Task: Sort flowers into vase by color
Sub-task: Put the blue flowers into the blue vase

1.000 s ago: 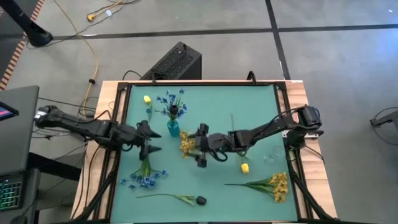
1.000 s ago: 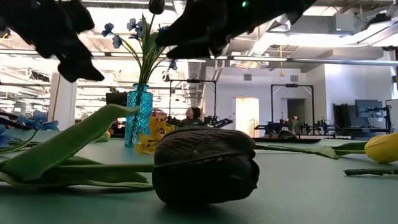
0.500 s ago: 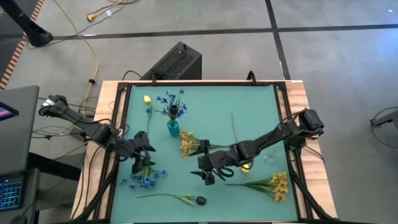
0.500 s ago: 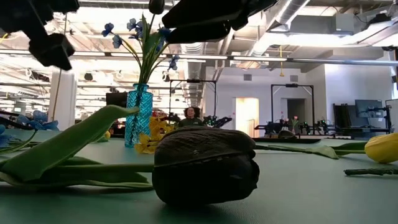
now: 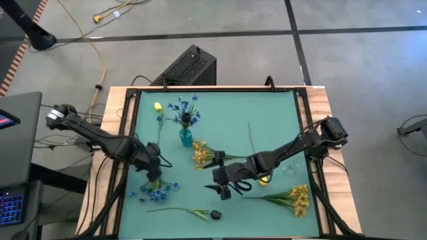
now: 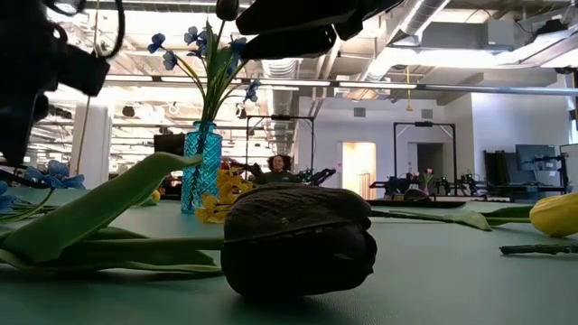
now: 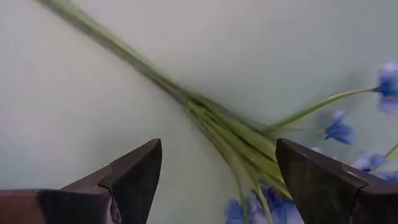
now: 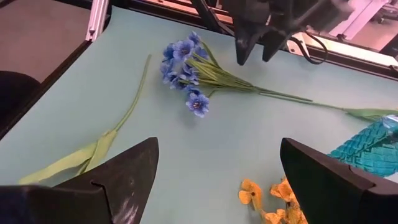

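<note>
Green surface [image 5: 273,113]: carries all items.
Blue vase [image 5: 185,137], upper centre: upright, holding blue sprigs.
Blue flowers [image 5: 155,189], lower left: loose bunch, blossoms low, stems running up toward left claw [image 5: 154,170], which hangs released just over the stems.
Right claw [image 5: 223,191], centre: released, empty.
Dark bud [image 5: 215,215], bottom: stem lying leftward.

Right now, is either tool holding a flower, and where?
Nothing held. The left tool is open over the blue sprig's stems; the right tool is open and empty.
</note>
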`<state>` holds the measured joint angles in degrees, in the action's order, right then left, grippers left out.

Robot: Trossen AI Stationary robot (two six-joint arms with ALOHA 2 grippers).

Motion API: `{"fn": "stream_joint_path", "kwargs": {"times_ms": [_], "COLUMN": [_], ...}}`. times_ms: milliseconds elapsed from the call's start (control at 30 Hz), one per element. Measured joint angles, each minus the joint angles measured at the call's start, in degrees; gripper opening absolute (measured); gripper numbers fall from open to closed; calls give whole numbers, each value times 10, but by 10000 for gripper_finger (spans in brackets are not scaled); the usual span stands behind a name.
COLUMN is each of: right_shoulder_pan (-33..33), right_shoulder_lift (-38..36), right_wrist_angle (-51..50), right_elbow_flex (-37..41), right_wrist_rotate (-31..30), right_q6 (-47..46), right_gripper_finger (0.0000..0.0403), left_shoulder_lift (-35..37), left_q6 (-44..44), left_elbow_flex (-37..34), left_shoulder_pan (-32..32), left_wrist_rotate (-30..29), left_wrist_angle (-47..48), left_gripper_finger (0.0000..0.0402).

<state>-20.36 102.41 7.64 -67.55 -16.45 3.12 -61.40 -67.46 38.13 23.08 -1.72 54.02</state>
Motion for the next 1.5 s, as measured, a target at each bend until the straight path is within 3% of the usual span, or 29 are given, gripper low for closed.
{"fn": "stream_joint_path", "kwargs": {"times_ms": [333, 900, 1300, 1500], "right_shoulder_pan": [1, 9, 25, 19], "right_shoulder_lift": [0, 0, 0, 0], "right_wrist_angle": [-24, -39, -40, -40], "right_elbow_flex": [0, 0, 0, 0], "right_wrist_rotate": [0, 0, 0, 0], "right_q6": [4, 46, 64, 54], "right_gripper_finger": [361, 361, 361, 361], "left_shoulder_lift": [-69, -113, -167, -161], "left_q6": [-3, -18, -14, -7], "left_elbow_flex": [0, 0, 0, 0], "left_shoulder_pan": [-11, -11, -20, -20], "left_wrist_rotate": [60, 68, 69, 71], "left_wrist_angle": [-68, -100, -103, -103], "left_gripper_finger": [302, 299, 255, 189]}}
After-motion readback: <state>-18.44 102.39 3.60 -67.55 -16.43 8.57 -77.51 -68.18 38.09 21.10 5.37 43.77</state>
